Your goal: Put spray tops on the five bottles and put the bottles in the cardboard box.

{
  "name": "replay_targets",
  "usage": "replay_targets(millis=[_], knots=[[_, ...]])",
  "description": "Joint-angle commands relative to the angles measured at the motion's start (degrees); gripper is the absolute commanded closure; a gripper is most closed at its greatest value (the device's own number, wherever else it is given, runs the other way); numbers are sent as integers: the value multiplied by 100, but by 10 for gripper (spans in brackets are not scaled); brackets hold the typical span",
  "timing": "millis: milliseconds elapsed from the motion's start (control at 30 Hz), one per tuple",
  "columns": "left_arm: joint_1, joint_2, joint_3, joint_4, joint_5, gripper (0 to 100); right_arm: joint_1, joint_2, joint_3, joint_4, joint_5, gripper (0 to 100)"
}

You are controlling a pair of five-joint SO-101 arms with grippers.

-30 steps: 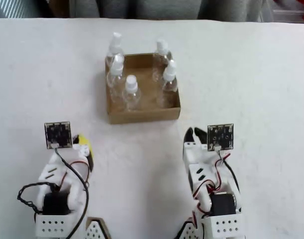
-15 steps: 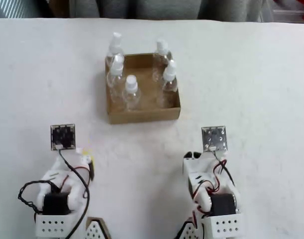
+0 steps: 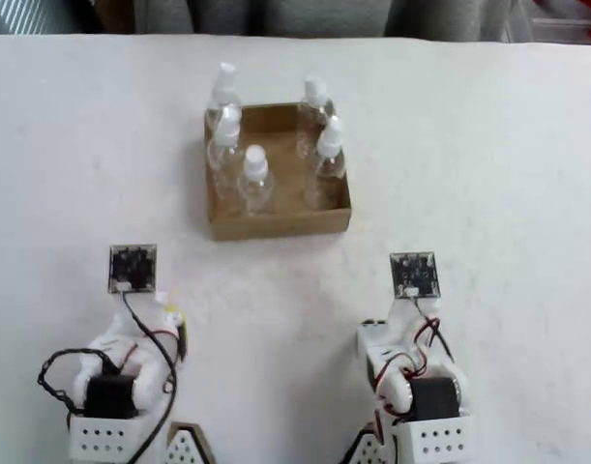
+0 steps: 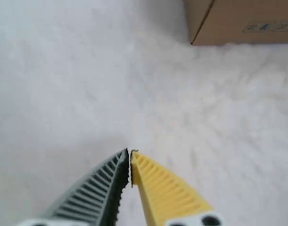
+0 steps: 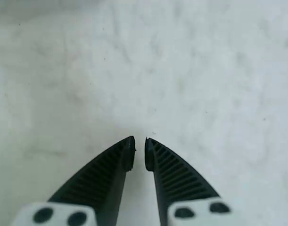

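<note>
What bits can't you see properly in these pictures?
Bottoms of the five bottles, high view: hidden behind the box walls.
Whether the spray tops are screwed on tight, high view: too small.
Most of the box, left wrist view: cut off by the picture's edge.
The left hand, high view: mostly hidden under its own arm.

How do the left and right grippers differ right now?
Left gripper has one grey and one yellow finger; right gripper has two black ones. Left gripper faces a corner of the cardboard box; right gripper faces bare table. Both are shut and empty.
</note>
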Motion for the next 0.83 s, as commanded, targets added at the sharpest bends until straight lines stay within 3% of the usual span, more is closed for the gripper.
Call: replay_targets(millis=[0, 233, 800], knots=[[75, -40, -9, 105, -141, 976, 40, -57, 53, 48, -9, 978], [31, -40, -9, 158, -2040, 977, 40, -57, 53, 48, -9, 978], [31, -40, -9, 158, -2110, 977, 40, -57, 53, 48, -9, 978]])
